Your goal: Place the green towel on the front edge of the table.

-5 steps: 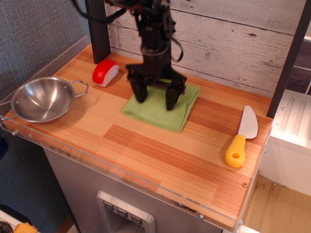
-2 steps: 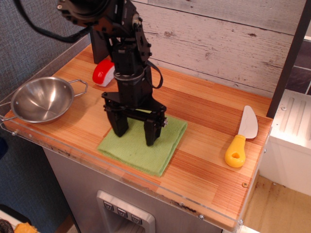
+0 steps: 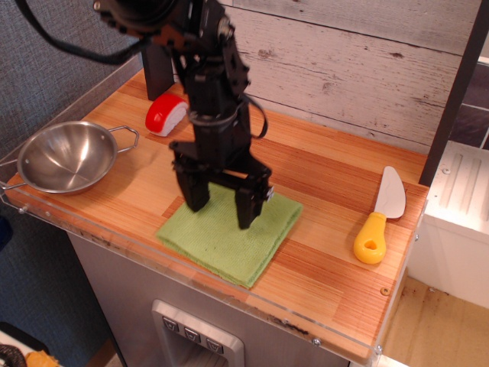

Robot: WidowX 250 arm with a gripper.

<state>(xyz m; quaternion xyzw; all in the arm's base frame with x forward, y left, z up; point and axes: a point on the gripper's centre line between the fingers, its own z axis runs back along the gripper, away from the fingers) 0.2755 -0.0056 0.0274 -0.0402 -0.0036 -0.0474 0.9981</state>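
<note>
Towel — green, folded, lying flat near the table's front edge. It looks soft, light and limp, best pinched at an edge or a raised fold. Above its far part hangs the gripper — fingers spread, holding nothing.

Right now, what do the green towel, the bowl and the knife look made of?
Green towel: woven cloth, matte, with a fine weave texture and soft folded edges.
Bowl: apparently stainless steel, shiny, with mirror-like reflections and wire loop handles.
Knife: probably plastic, a toy by the look; glossy yellow handle, dull whitish blade with no metallic shine.
</note>
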